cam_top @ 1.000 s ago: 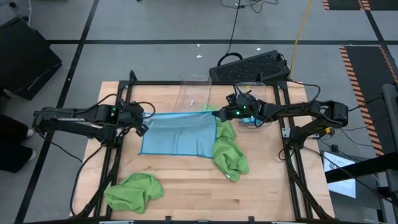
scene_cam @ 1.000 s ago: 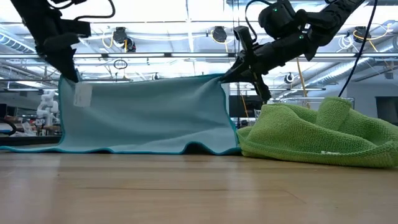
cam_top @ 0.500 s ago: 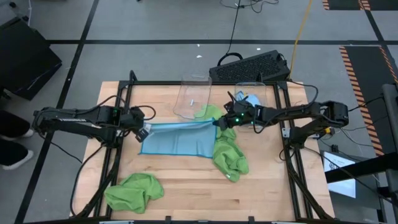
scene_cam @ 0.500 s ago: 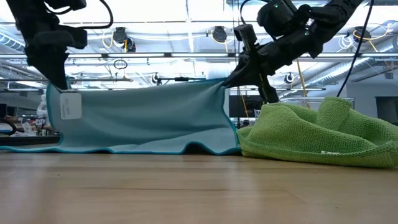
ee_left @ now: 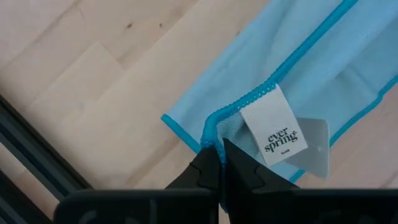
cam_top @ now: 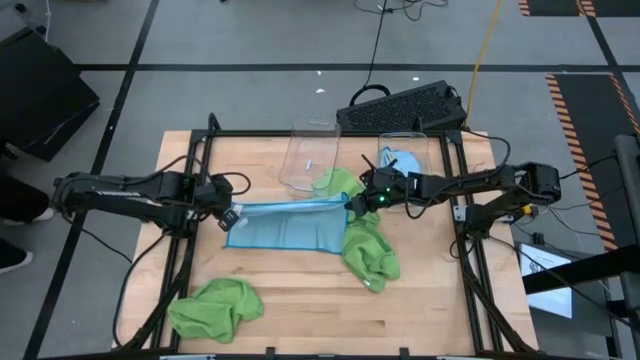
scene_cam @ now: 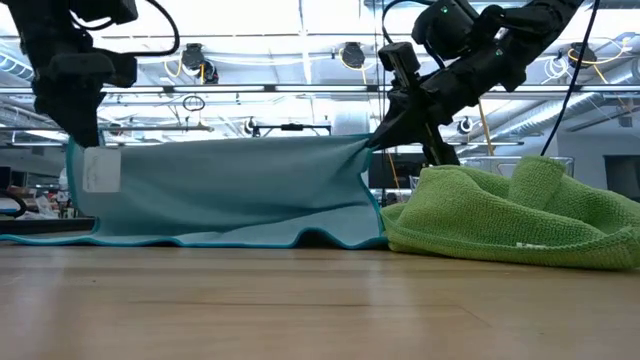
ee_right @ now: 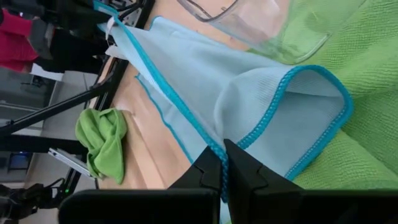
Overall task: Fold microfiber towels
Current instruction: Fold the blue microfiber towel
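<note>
High view: wooden table [cam_top: 420, 300] | grey floor | both fingers pinching blue towel [cam_top: 290, 225] corners

Left end effector [cam_top: 229, 214] and right end effector [cam_top: 352, 203] both clamped, raised.

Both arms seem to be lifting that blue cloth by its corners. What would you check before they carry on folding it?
1. Left gripper shut on blue towel corner: ok.
2. Right gripper shut on the other corner: ok.
3. Lifted edge level between the grippers, low view: ok.
4. Lower edge resting on the table: ok.
5. Green towel touching the blue towel's right side, may drag: not ok.
6. Clear bin clear of the fold path: cannot tell.
</note>
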